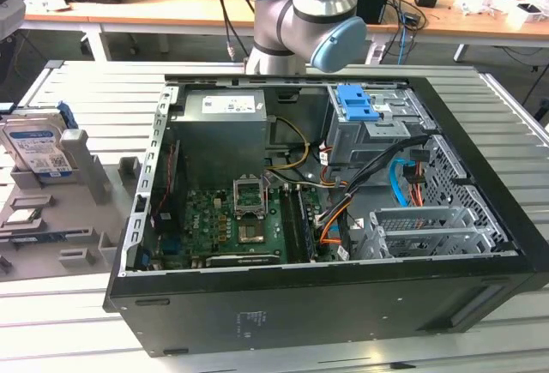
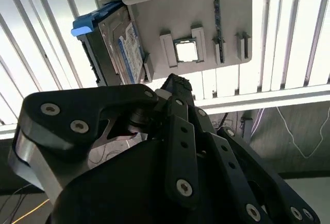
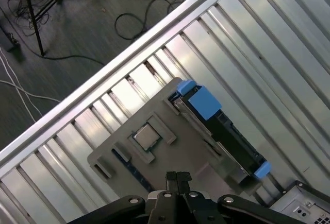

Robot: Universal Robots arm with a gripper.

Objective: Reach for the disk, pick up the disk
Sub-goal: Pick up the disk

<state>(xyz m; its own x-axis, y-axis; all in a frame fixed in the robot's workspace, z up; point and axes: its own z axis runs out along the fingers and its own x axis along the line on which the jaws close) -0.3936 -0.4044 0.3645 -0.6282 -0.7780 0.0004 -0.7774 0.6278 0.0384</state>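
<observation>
I judge the reach only partly made and the pick-up wholly left. The disk (image 1: 36,146) stands untouched on its edge in a slot at one end of the grey fixture (image 1: 94,210), and my gripper (image 3: 178,176) hangs well above that fixture, apart from the disk. Its fingers (image 3: 172,177) are pressed together tip to tip, holding nothing.

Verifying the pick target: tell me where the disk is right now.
The disk sits propped on edge in the grey fixture, at the exterior view's left, on the slatted table beside the open computer case.
</observation>
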